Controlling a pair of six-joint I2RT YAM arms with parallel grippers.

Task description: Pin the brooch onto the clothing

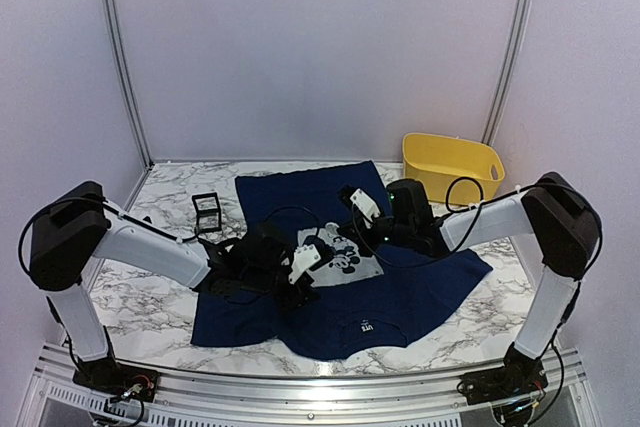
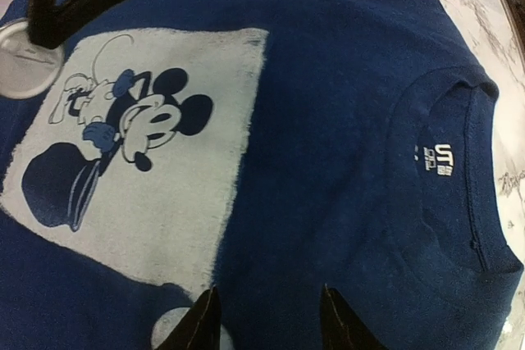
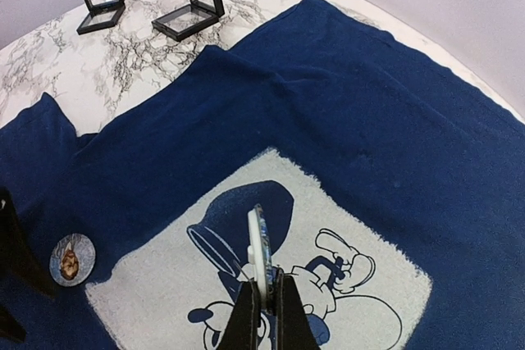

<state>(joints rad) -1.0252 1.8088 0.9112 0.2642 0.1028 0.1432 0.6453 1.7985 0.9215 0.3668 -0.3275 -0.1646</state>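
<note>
The navy T-shirt lies flat on the marble table, its pale grey mouse print at the centre and its white neck label near the front. My right gripper is shut on a round brooch, held edge-on just above the print. A second round badge lies on the shirt left of the print. My left gripper is open and empty, low over the shirt between print and neck label, the badge beside its left finger.
Two open black display boxes stand on the marble beyond the shirt's left edge, seen from above too. A yellow tub stands at the back right. Metal frame posts rise at both back corners.
</note>
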